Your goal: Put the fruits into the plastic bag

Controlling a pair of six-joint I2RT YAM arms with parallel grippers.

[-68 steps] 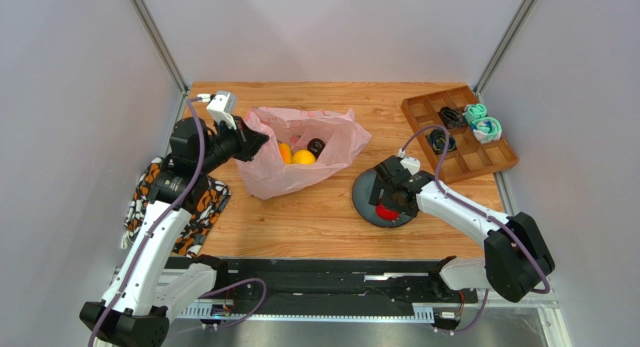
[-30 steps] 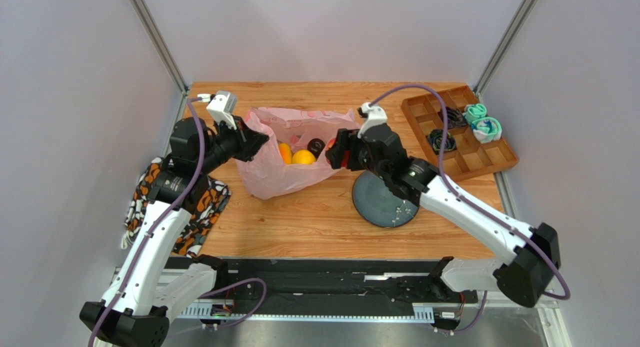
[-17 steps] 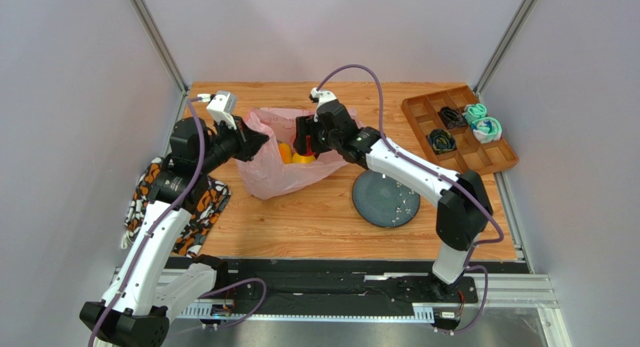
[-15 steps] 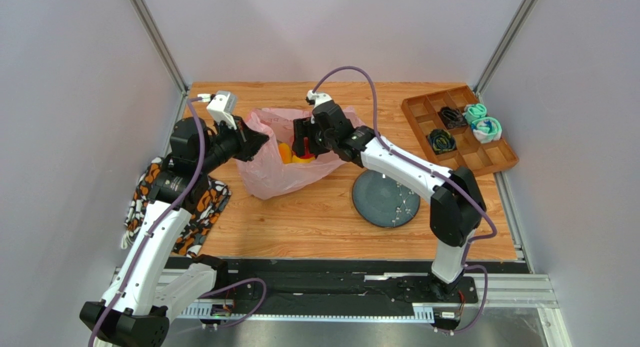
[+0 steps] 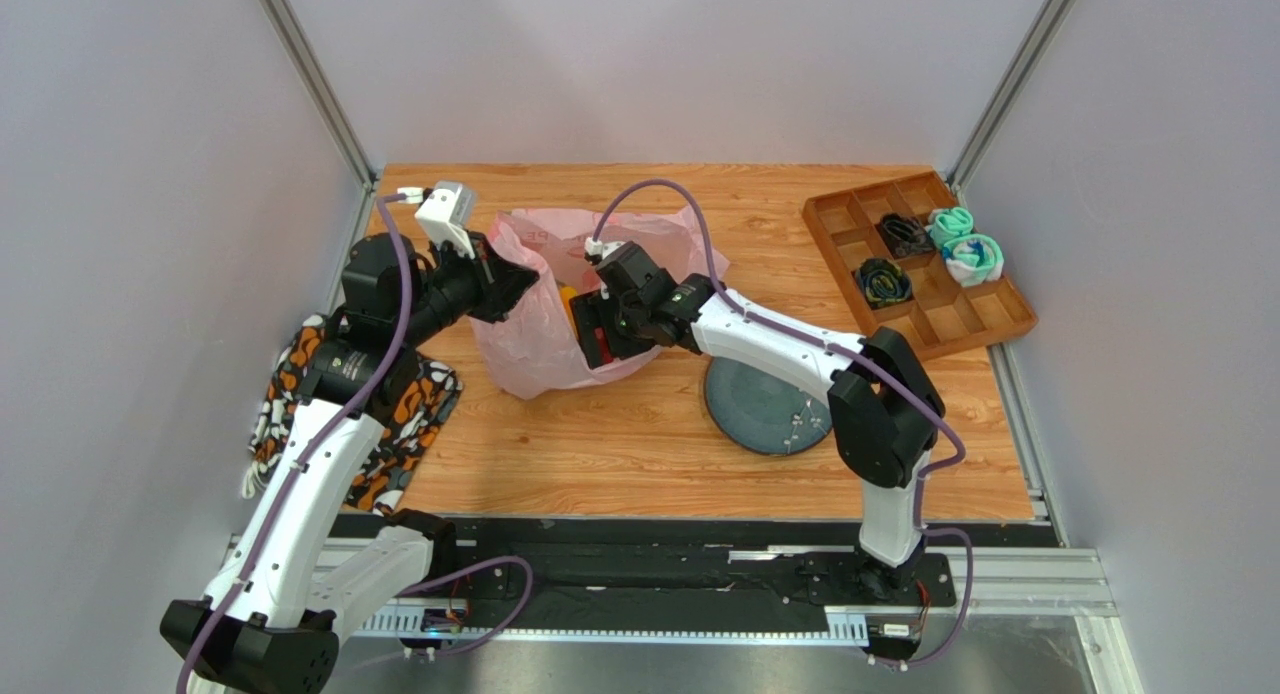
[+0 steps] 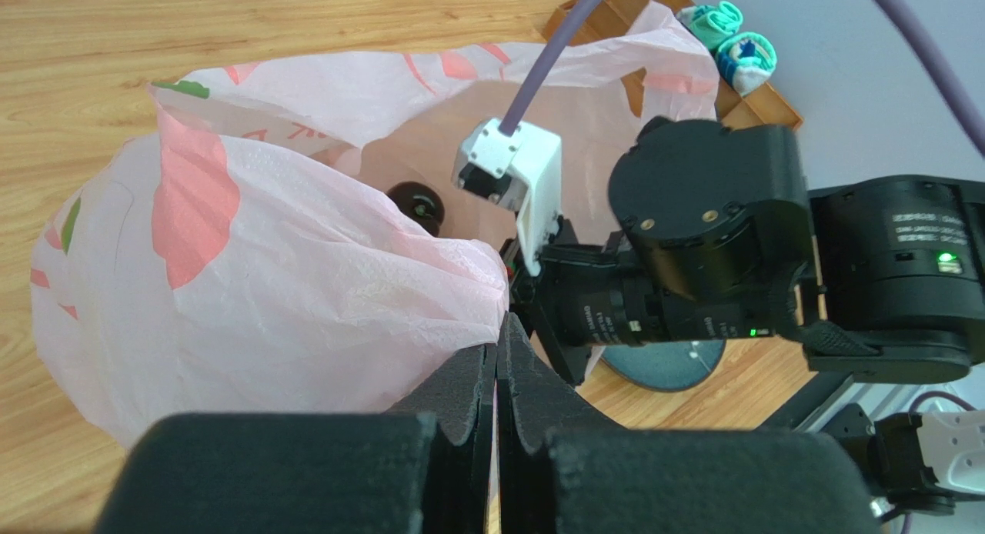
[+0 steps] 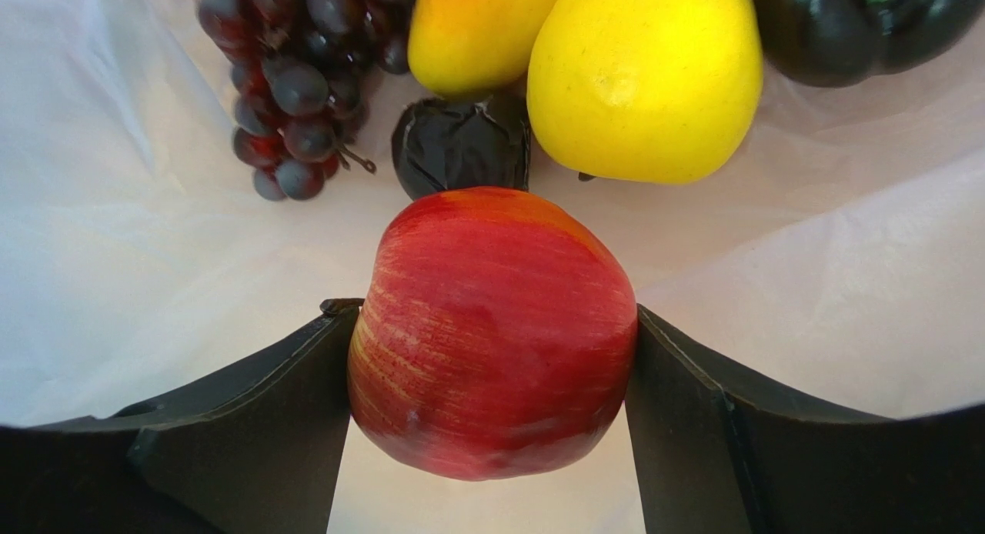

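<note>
Clamped the red apple [image 7: 491,332] across its widest flanks in the right gripper [image 7: 493,324], centre frame, inside the plastic bag [image 6: 266,292]. Judged firm, smooth, fairly heavy, bruisable. Pinched its thin, slippery rim flat in the left gripper [image 6: 497,378], lower centre.

The top external camera looks steeply down from above the near edge of the counter [image 5: 661,439], taking in all four edges. The left wrist camera sits close behind the left gripper [image 6: 497,359], facing across the plastic bag [image 6: 266,280] toward the far right corner. The right wrist camera peers from very near into the bag, the red apple [image 7: 491,326] filling mid-frame. All three share the bag.
</note>
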